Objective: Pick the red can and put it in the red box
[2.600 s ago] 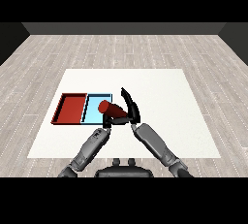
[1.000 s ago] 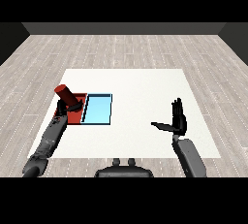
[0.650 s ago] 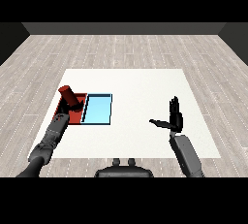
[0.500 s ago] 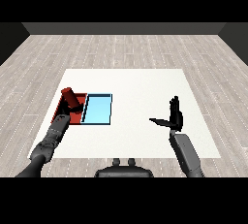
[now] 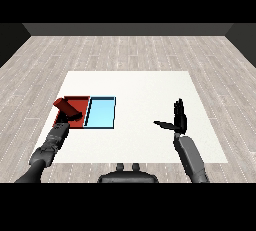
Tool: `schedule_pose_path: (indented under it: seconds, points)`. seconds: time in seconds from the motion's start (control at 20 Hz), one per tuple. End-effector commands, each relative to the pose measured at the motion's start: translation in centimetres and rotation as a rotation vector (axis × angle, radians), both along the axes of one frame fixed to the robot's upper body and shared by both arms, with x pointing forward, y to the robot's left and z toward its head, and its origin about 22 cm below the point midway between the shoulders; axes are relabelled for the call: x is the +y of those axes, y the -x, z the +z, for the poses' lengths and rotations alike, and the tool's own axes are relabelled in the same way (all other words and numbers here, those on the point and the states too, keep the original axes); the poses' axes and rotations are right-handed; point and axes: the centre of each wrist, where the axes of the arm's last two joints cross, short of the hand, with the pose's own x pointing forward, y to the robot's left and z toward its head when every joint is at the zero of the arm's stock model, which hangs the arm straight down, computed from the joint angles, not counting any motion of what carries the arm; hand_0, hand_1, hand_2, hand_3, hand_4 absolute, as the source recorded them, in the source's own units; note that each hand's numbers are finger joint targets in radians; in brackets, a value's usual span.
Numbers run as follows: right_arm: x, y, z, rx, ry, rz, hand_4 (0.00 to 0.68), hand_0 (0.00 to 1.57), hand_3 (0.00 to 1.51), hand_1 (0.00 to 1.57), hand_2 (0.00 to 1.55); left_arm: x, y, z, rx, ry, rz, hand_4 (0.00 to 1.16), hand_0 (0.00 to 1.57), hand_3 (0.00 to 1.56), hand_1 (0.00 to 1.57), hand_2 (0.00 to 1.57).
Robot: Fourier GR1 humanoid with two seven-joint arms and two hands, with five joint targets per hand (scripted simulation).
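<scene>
The red can (image 5: 66, 107) is now lying tilted over the red tray (image 5: 80, 101), its top leaning toward ten o'clock and its lower end over the middle of the tray. The left robot hand (image 5: 71, 117) is sitting at that lower end, at the tip of the grey forearm coming in from seven o'clock; whether its fingers are curling round the can or letting go cannot be told from here. A second ago the can was standing more upright and higher above the tray's far left corner, so it is being lowered and tipped into the tray. By my reading the placing step is nearly finished, with only the release and withdrawal left.

The right robot hand (image 5: 178, 118) is hovering over the table (image 5: 145, 90) at four o'clock, well apart from both trays, fingers straight and thumb out, holding nothing. Compared with earlier it is sitting very slightly further left and farther away. The light blue tray (image 5: 101, 112) is lying just beside the red one, at its three o'clock.
</scene>
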Motion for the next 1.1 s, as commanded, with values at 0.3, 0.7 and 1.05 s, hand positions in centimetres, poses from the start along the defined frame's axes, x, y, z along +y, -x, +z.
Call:
schedule_pose_path:
  seconds: [0.3, 0.7, 1.05]
  points:
    - [0.1, -2.2, 2.4, -0.027, -0.020, 0.004, 0.000, 0.00, 0.00, 0.00, 0.00, 1.1, -0.5, 1.2, 0.077, 0.009, -0.028, 0.00, 0.00, 0.00, 0.00, 0.00]
    - [0.3, 0.2, 0.4, -0.066, -0.054, 0.054, 0.000, 0.00, 0.00, 0.00, 0.00, 1.6, -2.2, 3.9, -0.373, 0.090, -0.126, 0.00, 1.16, 0.00, 1.16, 1.13]
    - [0.7, 1.5, 0.5, -0.090, -0.039, 0.118, 0.000, 0.00, 0.00, 0.00, 0.00, -1.0, -2.5, 4.2, -0.704, 0.263, -0.389, 0.00, 0.00, 0.00, 0.00, 0.00]
